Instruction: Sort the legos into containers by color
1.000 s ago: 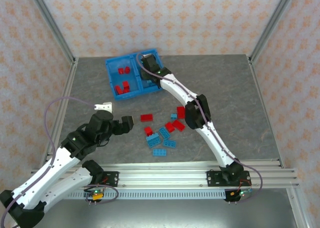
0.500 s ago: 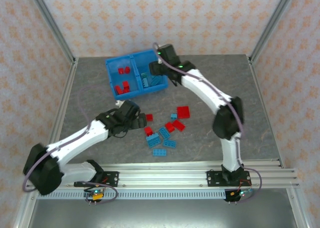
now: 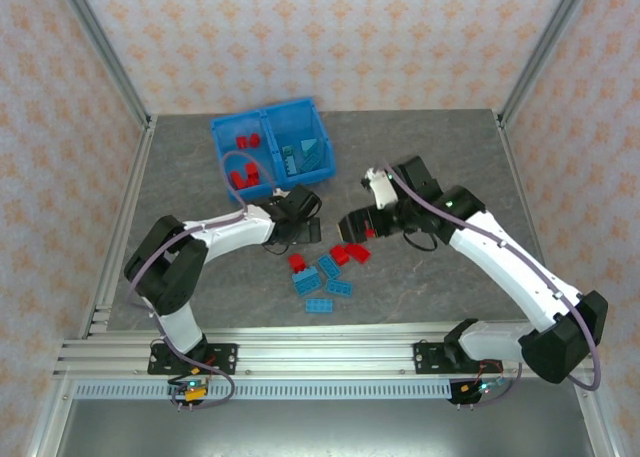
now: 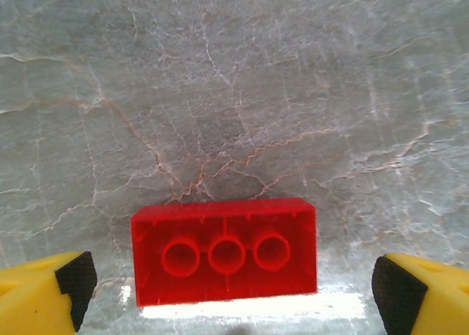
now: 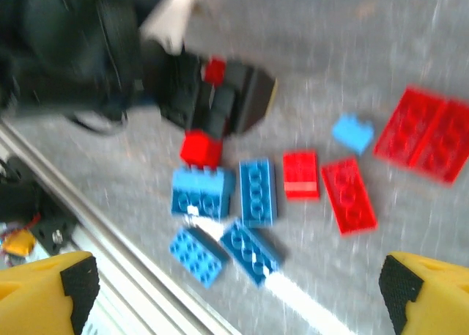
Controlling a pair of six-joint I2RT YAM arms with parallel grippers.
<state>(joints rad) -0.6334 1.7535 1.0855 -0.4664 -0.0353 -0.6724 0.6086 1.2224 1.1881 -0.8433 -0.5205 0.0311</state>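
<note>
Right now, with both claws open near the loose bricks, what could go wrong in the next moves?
1. The left claw straddles an upside-down red brick along its long side. The brick sits slightly off-centre, so closing may push or twist it.
2. The right claw hangs over the loose bricks, close to the left arm; the two could collide.
3. The blue bricks there touch one another, so one grab may drag a neighbour along.

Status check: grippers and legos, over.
Left gripper open, upturned red brick between its fingers on the table. Right gripper open, empty, above the loose legos. Grippers close together there.
</note>
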